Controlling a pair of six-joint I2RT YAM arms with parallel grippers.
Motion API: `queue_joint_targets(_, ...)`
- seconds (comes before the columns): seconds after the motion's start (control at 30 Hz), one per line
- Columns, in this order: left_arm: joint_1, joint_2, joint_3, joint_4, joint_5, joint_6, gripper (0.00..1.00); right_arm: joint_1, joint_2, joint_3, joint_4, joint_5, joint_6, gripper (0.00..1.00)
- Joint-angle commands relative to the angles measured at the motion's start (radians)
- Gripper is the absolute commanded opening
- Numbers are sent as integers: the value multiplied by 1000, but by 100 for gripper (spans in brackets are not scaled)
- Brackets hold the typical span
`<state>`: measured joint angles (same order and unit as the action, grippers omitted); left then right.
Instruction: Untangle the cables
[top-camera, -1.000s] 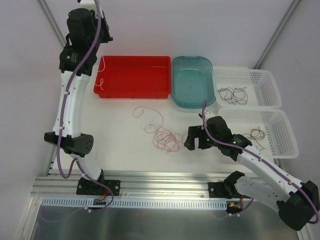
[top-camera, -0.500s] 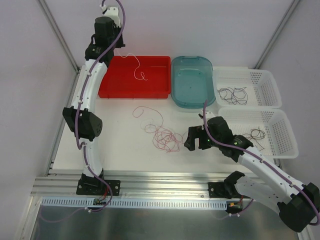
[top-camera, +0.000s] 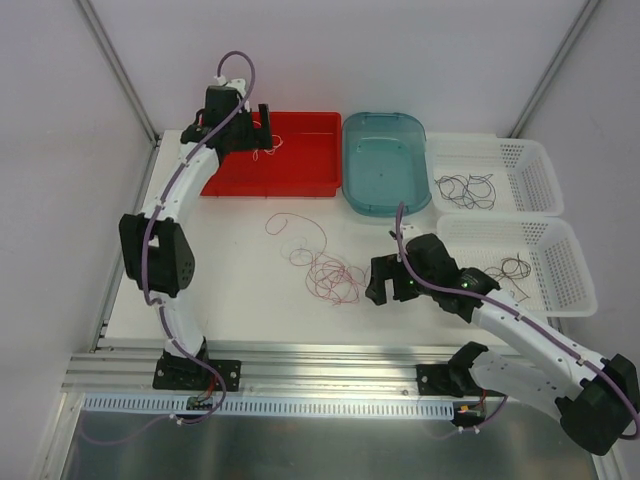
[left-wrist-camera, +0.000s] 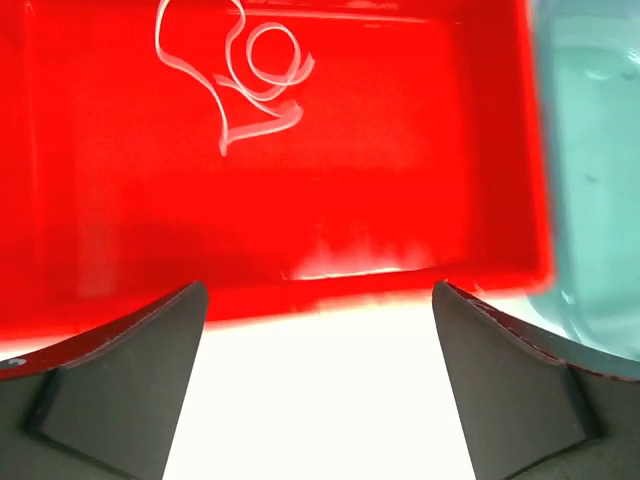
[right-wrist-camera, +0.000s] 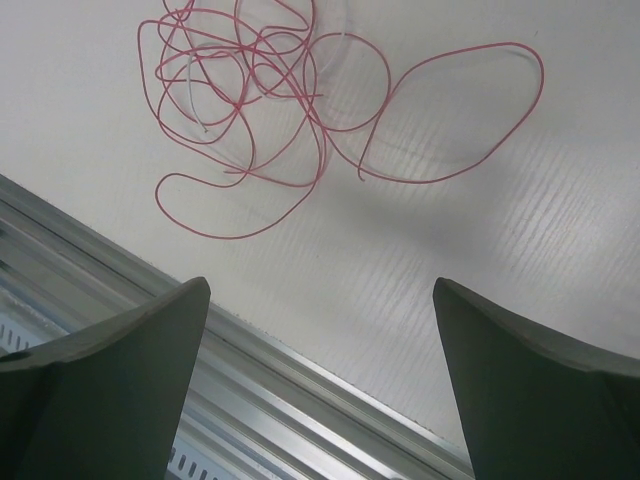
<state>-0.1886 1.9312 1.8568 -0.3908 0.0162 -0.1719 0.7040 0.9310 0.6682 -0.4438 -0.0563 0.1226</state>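
Note:
The cables still in a tangle (top-camera: 330, 275) are dark red loops with a white strand (right-wrist-camera: 190, 95) among them, lying mid-table; the tangle (right-wrist-camera: 250, 100) also fills the top of the right wrist view. My right gripper (top-camera: 378, 281) hovers just right of it, open (right-wrist-camera: 320, 285), with nothing between its fingers. A loose curled white cable (left-wrist-camera: 245, 75) lies inside the red bin (left-wrist-camera: 420, 150). My left gripper (top-camera: 258, 132) hangs open (left-wrist-camera: 320, 290) over the bin's near wall, apart from the white cable (top-camera: 268, 146).
A teal tub (top-camera: 385, 165) stands right of the red bin (top-camera: 300, 175). Two white baskets (top-camera: 535, 160) (top-camera: 570, 275) at the right hold black cables (top-camera: 465, 188) (top-camera: 515, 268). An aluminium rail (right-wrist-camera: 150, 300) runs along the table's near edge.
My left arm came down over the red bin carrying the white cable, then opened; the cable now lies in the bin. The right arm barely moved.

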Motion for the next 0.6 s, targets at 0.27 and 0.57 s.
queue_joint_targets(0.27, -106, -491, -507, 38, 97, -250, 97, 78, 20, 59, 23, 49, 51, 100)
queue_joint_targets(0.57, -267, -497, -751, 38, 27, -370, 90, 144, 46, 59, 40, 113, 66, 100)
